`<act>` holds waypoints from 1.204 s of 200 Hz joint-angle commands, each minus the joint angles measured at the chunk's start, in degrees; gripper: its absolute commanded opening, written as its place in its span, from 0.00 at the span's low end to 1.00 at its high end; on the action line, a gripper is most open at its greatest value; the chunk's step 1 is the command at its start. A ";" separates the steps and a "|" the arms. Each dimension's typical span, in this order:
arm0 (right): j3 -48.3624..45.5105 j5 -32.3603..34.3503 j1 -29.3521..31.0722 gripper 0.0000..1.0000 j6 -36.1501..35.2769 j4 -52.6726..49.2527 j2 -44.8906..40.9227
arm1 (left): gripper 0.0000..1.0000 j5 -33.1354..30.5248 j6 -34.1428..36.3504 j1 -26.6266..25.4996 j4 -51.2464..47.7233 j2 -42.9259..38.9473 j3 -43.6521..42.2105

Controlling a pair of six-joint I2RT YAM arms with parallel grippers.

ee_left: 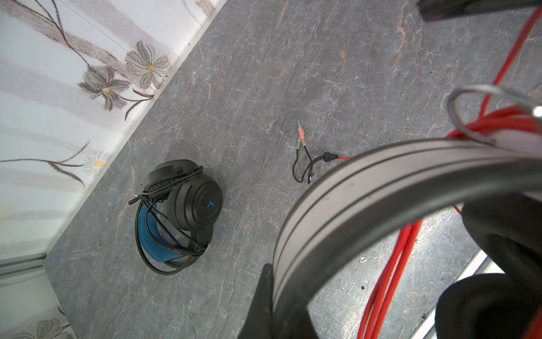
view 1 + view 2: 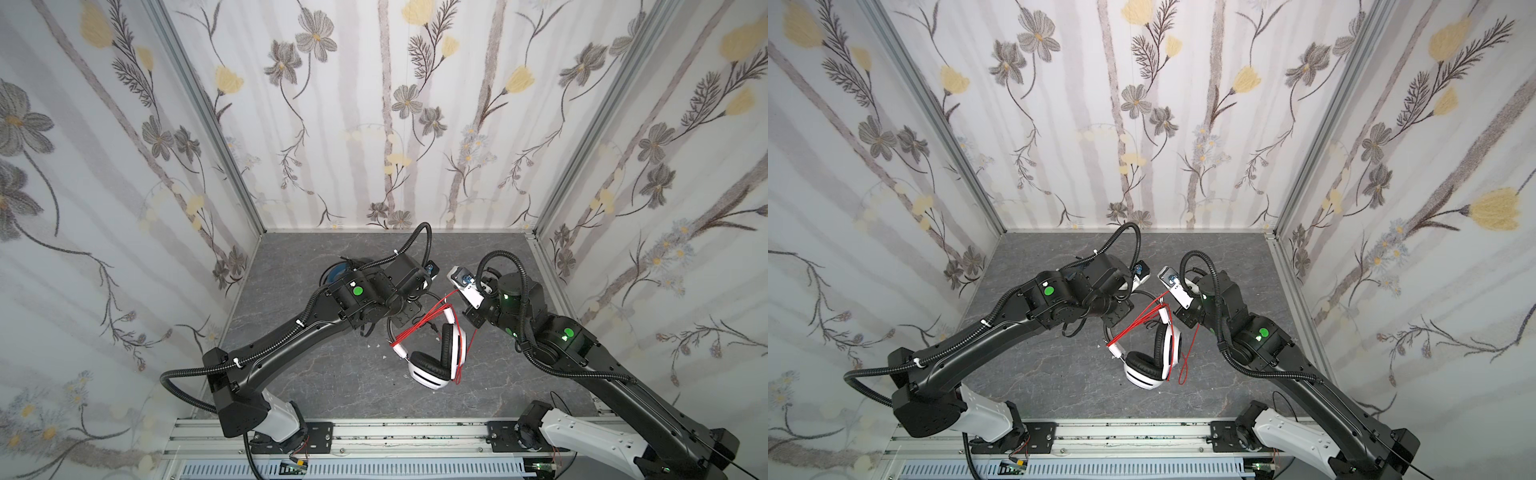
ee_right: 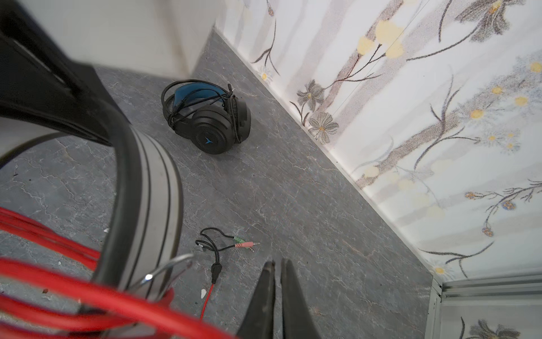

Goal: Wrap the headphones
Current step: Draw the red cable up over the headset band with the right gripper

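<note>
My left hand point(image 2: 405, 316) clamps the band of the white headset point(image 2: 432, 368), black-padded, looped with glossy red cable point(image 2: 415, 328), over the marbled grey table point(image 1: 293, 73). The black headset point(image 1: 181, 211) lies by the wall point(image 1: 58, 117). My right hand point(image 3: 278, 281) is closed on the red cable.

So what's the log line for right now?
left gripper: shut on white headset | right gripper: shut on red cable | red cable: partly wound, plugs on table | black headset: wrapped
</note>
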 commanded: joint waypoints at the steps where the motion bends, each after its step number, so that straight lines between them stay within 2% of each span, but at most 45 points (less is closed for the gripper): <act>1: -0.27 -1.45 -0.45 0.09 1.83 4.19 -0.18 | 0.00 1.82 -2.40 -0.23 0.67 -0.56 1.09; 63: -3.33 -5.88 -5.46 0.08 5.92 7.54 -3.08 | 0.00 1.55 -3.59 -0.63 0.04 -1.53 3.43; 116: -6.01 -8.65 -6.90 0.09 7.75 11.11 -1.76 | 0.00 3.49 -3.77 -1.90 -1.43 0.18 9.89; 143: -7.54 -10.40 -7.26 0.11 8.63 13.16 -3.12 | 0.00 4.94 -4.09 -2.04 -2.26 1.09 13.97; 204: -13.72 -19.71 -9.63 0.17 11.95 21.92 -10.19 | 0.00 8.07 -4.21 -2.01 -4.25 4.65 24.73; 241: -18.76 -24.37 -12.26 0.19 15.57 27.53 -13.57 | 0.00 9.78 -4.27 -2.01 -6.35 8.11 34.85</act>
